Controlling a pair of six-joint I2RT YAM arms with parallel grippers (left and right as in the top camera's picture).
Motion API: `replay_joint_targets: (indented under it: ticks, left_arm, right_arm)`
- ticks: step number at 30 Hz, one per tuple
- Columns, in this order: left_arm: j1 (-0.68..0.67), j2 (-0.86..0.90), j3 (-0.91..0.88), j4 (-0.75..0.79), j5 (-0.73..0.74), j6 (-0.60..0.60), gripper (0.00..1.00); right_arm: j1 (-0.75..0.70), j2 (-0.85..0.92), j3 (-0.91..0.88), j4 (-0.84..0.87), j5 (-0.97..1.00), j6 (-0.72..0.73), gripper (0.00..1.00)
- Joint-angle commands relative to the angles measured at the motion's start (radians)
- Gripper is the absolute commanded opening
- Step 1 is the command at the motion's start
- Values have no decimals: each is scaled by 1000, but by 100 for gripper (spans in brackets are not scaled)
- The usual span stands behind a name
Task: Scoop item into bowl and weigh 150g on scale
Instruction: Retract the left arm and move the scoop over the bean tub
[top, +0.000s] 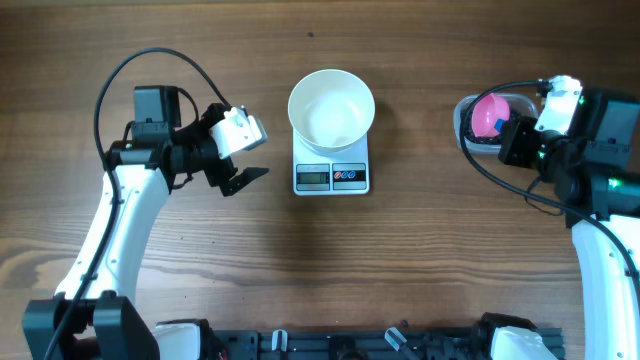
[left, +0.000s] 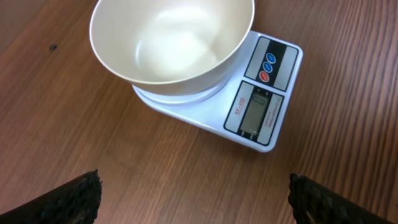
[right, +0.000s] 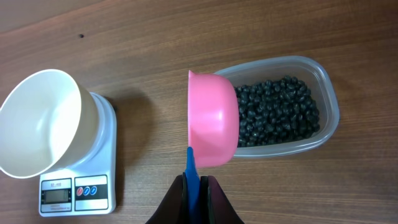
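We have the bowl (top: 331, 108) seated on the scale (top: 331, 177), and it is empty, so no weighing has begun. The beans (right: 277, 112) lie in the clear tub (right: 329, 106), well right of the scale. Our right gripper (right: 194, 186) pinches the pink scoop (right: 212, 118) by its blue handle at the tub's scale-side rim. Our left gripper (top: 250, 152), left of the scale, has its fingers spread and holds nothing. Scooping, pouring and reading are all left to do.

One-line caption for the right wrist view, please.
The right gripper holds a pink scoop at the tub of black beads; empty white bowl sits on scale.
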Motion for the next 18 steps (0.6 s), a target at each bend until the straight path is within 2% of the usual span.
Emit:
replay_joint_targets:
  ticks: [1, 11, 14, 18]
  left_arm:
    - [17, 49, -3, 19, 40, 26, 100]
    - [16, 55, -3, 8, 31, 27, 100]
    - [16, 55, -3, 8, 31, 27, 100]
    - [16, 55, -3, 8, 31, 27, 100]
  right_arm:
    - [-2, 8, 19, 5, -16, -18, 4]
    - [-2, 9, 32, -15, -12, -22, 4]
    - [-2, 60, 138, -110, 60, -38, 4]
    - [-2, 241, 355, -273, 155, -88, 4]
